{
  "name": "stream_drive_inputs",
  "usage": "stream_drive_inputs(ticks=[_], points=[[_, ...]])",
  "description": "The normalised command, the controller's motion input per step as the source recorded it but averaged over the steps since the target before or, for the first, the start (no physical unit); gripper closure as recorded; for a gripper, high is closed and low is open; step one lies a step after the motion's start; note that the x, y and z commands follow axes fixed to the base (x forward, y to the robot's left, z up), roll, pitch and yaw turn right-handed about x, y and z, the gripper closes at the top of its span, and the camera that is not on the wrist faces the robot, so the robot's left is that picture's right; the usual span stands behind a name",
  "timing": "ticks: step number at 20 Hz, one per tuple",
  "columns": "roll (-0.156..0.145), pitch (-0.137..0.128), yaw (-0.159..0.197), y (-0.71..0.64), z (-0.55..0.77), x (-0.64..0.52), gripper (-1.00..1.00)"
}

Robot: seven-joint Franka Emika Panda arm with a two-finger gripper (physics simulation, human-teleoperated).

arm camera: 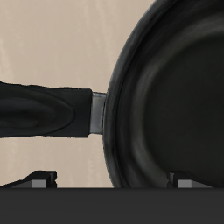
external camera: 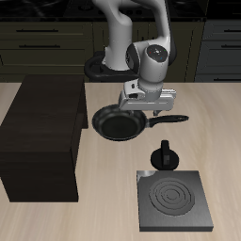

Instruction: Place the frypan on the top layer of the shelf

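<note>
Found the frypan (external camera: 117,122) low over or on the table (external camera: 221,113), which of the two not clear, just beside the shelf (external camera: 42,141) and well below its flat top, with the long handle (arm camera: 44,112) pointing away from the shelf. Saw the gripper (external camera: 146,102) hovering close above the spot where handle met bowl, jaws spread wide, fingertips (arm camera: 42,179) far apart and clamped on nothing. Judged the pan stiff and fairly heavy, weighted toward the bowl, with a glossy rim likely to slip between the pads. Reckoned the handle the best hold, close to the bowl, so the pan would droop less when raised; looked matt and slightly textured there, which favoured friction. Expected some tilt or swing all the same, and no risk of breakage. Noticed the stove's round black knob and the square stove plate (external camera: 174,200) nearer the table's front edge, apart from the pan. Made out no brand, label or writing anywhere.
</note>
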Motion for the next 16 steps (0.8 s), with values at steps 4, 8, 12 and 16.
stream_drive_inputs(ticks=[4, 8, 12, 16], points=[[0.005, 0.017, -0.002, 0.05, -0.11, 0.01, -1.00], [0.009, 0.024, 0.010, 0.05, -0.16, -0.01, -1.00], [-0.001, 0.036, 0.009, -0.01, -0.18, 0.03, -1.00], [-0.002, 0.027, -0.029, -0.07, -0.14, 0.01, -1.00]])
